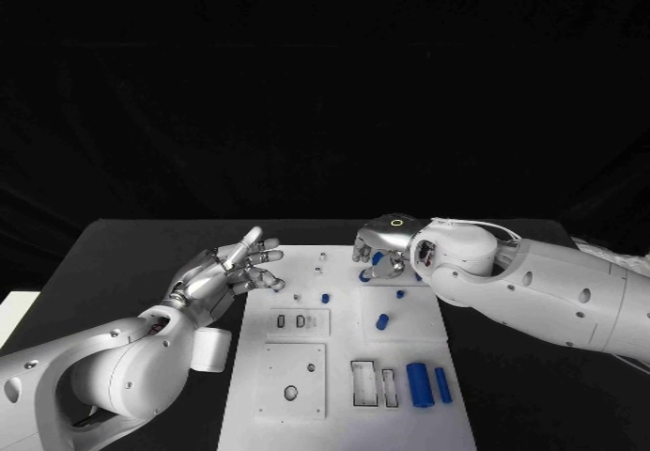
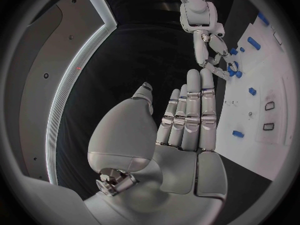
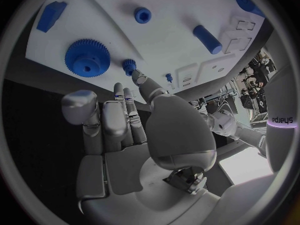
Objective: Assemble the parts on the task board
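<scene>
The white task board lies in the middle of the table. My right hand hangs over its far end, fingers pointing down and holding nothing. Just past its fingertips stand a large blue gear and a small blue gear; I cannot tell whether they touch. My left hand hovers at the board's far left edge, fingers straight and apart, empty. Two blue cylinders lie at the near right, a short one mid-board, and a small peg nearby.
Rectangular slots and small holes mark the board's near half. A blue ring, a blue cylinder and a blue block lie on the board beside the gears or nearer to me. Black table surrounds the board.
</scene>
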